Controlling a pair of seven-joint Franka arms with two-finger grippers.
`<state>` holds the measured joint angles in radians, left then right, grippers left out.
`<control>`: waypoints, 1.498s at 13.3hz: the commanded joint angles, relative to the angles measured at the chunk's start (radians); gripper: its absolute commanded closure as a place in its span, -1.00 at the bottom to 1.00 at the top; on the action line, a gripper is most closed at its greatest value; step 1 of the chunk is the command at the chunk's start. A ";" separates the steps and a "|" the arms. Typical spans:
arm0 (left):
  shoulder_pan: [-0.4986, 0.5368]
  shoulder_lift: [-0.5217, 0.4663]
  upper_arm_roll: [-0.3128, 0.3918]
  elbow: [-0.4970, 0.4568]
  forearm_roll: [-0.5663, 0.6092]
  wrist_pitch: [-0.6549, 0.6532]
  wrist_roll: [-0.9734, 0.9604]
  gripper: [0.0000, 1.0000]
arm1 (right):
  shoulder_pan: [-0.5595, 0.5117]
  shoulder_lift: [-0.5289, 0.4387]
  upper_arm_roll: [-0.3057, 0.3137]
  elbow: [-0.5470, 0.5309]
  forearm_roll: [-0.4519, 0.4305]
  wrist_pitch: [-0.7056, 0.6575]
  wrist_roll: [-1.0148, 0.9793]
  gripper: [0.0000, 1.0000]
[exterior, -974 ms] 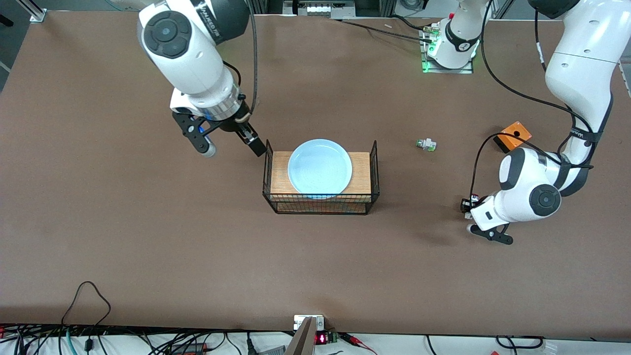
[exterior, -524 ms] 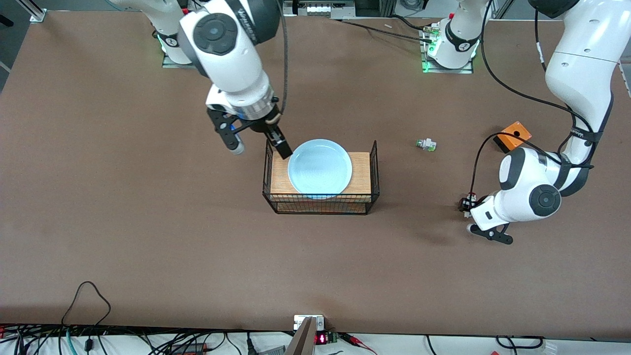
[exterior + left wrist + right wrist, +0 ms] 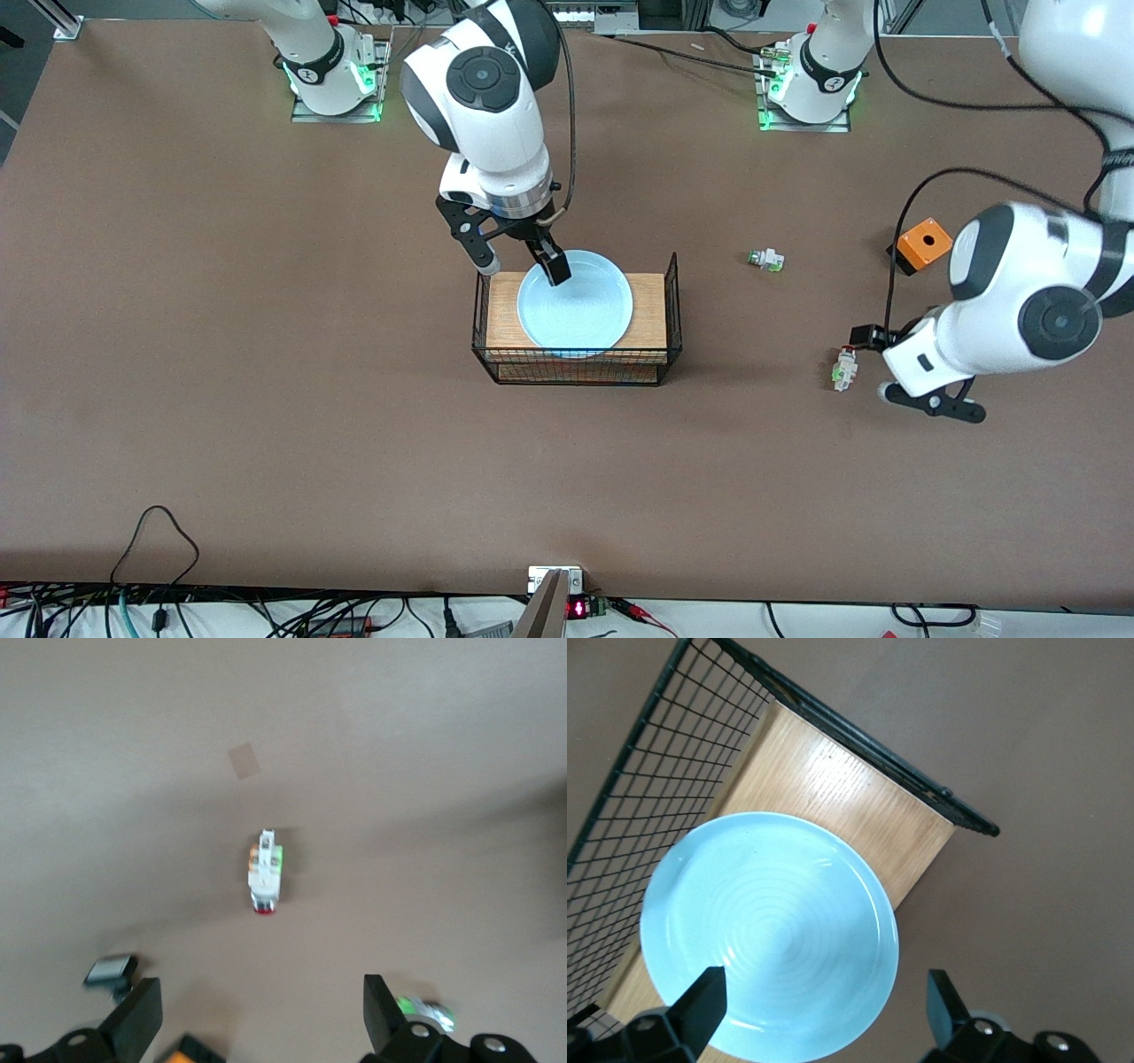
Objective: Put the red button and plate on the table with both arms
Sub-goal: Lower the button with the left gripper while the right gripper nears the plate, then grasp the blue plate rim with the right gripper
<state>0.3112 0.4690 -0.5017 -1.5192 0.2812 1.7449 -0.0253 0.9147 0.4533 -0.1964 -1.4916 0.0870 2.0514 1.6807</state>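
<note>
The red button (image 3: pixel 844 368) lies on its side on the brown table (image 3: pixel 266 399), free of any gripper. My left gripper (image 3: pixel 877 365) is open high above it. In the left wrist view the button (image 3: pixel 265 873) lies apart from the open gripper (image 3: pixel 261 1010). The light-blue plate (image 3: pixel 576 301) sits on the wooden-topped wire rack (image 3: pixel 651 301). My right gripper (image 3: pixel 521 263) is open above the plate's rim, one finger over the plate, one outside it. The right wrist view shows the plate (image 3: pixel 771 930) under the open gripper (image 3: pixel 824 1001).
An orange box (image 3: pixel 924 241) and a white-and-green piece without a red cap (image 3: pixel 766 260) lie farther from the front camera than the red button. The left wrist view also shows a black button with a white cap (image 3: pixel 111 970). The rack has raised wire ends.
My right gripper has moved from beside the rack to over the plate's rim. My left gripper has opened, left the red button on the table, and risen almost straight up.
</note>
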 commanded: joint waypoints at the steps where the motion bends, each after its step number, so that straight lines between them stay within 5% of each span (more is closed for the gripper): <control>1: 0.003 -0.093 -0.049 0.049 0.003 -0.073 -0.056 -1.00 | 0.036 0.008 -0.029 -0.024 -0.030 0.029 0.017 -1.00; 4: 0.003 -0.112 -0.084 0.187 -0.028 -0.235 -0.070 -1.00 | 0.056 0.065 -0.044 -0.024 -0.055 0.039 -0.012 -1.00; 7: -0.004 -0.121 -0.048 0.202 -0.112 -0.274 -0.054 -1.00 | 0.069 0.094 -0.049 -0.022 -0.059 0.049 -0.010 -0.94; 12: -0.326 -0.252 0.391 0.050 -0.167 -0.082 -0.067 -1.00 | 0.069 0.100 -0.055 -0.019 -0.052 0.056 0.011 -0.74; 17: -0.487 -0.354 0.575 -0.091 -0.203 -0.029 -0.071 -1.00 | 0.069 0.097 -0.055 -0.012 -0.044 0.052 0.010 -0.31; 20: -0.479 -0.400 0.588 -0.176 -0.209 0.051 -0.023 -1.00 | 0.069 0.097 -0.055 -0.012 -0.044 0.053 0.010 -0.20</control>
<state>-0.1575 0.1247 0.0635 -1.6126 0.0967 1.7535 -0.0846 0.9704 0.5570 -0.2401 -1.5042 0.0399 2.1050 1.6770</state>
